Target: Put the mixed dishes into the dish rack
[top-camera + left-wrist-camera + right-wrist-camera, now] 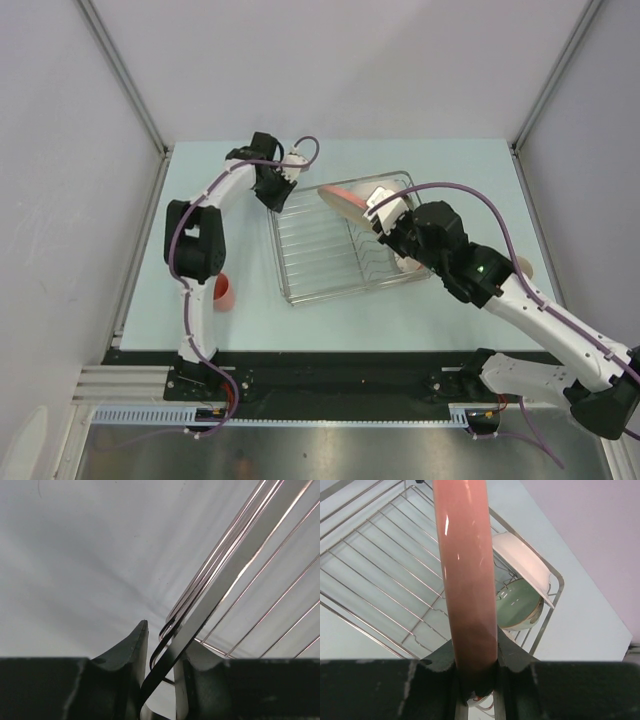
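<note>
Wirework is filling the middle of the overhead view: the dish rack [330, 255] is sitting at the centre of the worktop [450, 165], a little toward its far edge. The left pincer [277, 193] is reaching down at the rack's far-left corner. The right pincer [370, 209] is holding a pink plate [340, 198] over the rack's far side. A coral cup [224, 291] is standing outside the rack, near the worktop's left edge and just beside the left arm [195, 250].

Through the left wrist camera, the left pincer's fingers [132, 660] are pressing in on either side of the rack's rim [240, 560], almost fully closed, with the rim caught between them.

Through the right wrist camera, the right pincer [476, 680] is clamping narrowly on the plate's [465, 580] edge, and the plate is standing on edge above the grid [385, 570]. A green bowl [517, 605] is lying tilted in a corner of the rack, with a white dish [525, 560] leaning just behind it.
</note>
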Controlling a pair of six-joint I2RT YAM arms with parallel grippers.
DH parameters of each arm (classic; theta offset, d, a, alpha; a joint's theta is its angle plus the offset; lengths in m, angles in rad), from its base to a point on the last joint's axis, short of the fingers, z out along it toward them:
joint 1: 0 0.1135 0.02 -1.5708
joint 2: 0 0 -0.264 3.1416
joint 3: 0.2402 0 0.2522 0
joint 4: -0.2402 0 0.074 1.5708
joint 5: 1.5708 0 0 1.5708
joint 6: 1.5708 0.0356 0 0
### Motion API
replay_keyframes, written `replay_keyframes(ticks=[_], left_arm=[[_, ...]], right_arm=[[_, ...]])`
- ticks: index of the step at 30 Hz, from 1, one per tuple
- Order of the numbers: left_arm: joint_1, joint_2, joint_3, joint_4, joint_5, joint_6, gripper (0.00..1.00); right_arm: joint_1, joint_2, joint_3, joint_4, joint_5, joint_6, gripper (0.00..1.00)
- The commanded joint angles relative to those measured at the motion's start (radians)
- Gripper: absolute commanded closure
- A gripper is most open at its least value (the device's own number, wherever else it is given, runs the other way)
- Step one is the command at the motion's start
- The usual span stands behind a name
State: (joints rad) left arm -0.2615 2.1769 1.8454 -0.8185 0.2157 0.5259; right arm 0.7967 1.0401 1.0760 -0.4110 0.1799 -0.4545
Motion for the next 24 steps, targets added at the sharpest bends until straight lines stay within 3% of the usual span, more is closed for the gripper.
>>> replay_keyframes(ticks=[1,7,13,16,18,24], left_arm=[[-0.039,0.043,0.07,0.002,0.096,0.029,0.76],[-0.053,0.069,0.14,0.001,0.053,0.1,0.77],[-0.09,0.095,0.205,0.028,-0.033,0.184,0.72],[-0.104,0.13,0.284,0.028,-0.074,0.181,0.4],[-0.104,0.15,0.351,0.015,-0.097,0.142,0.01],[-0.085,0.018,0.216,0.093,-0.099,0.042,0.0]], right_arm=[[0.006,-0.058,0.033,0.106,0.033,0.023,1.0],[0.004,-0.055,0.033,0.086,0.039,0.033,1.0],[0.009,-0.049,0.033,0.077,0.041,0.082,1.0],[0.016,-0.045,0.027,0.074,0.041,0.096,1.0],[0.019,-0.042,0.022,0.075,0.043,0.099,1.0],[0.019,-0.045,0.013,0.081,0.036,0.088,1.0]])
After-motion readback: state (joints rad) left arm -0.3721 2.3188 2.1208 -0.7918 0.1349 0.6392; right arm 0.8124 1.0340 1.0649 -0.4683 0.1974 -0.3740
